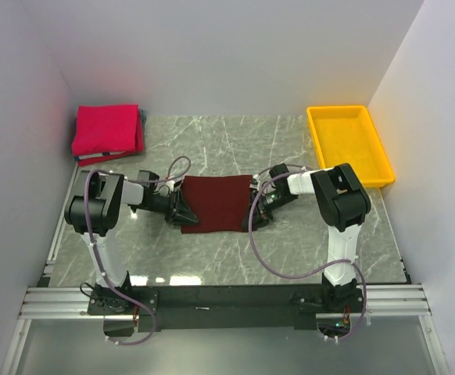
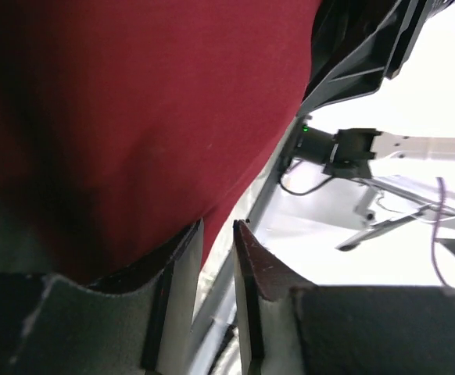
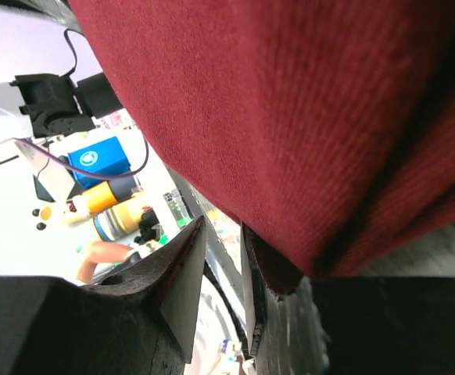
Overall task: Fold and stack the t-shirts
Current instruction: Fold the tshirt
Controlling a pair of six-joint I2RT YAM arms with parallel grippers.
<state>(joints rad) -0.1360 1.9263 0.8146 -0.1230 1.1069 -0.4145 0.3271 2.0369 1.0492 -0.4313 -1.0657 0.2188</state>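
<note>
At table (image 1: 235,148) centre, I am logging 1 maroon t-shirt (image 1: 216,203) lying between left gripper (image 2: 217,225) and right gripper (image 3: 222,224), jaws narrowly parted; 1 pinkish-red t-shirt (image 1: 106,129) sitting folded far-left.

The left arm (image 1: 94,207) and right arm (image 1: 341,199) share bulky black joint housings and white links, each trailed by a looping grey-purple cable (image 1: 251,234). The left end effector (image 2: 218,234) and right end effector (image 3: 223,234) have black wedge fingers (image 2: 182,281) with pale, scuffed inner faces.
</note>
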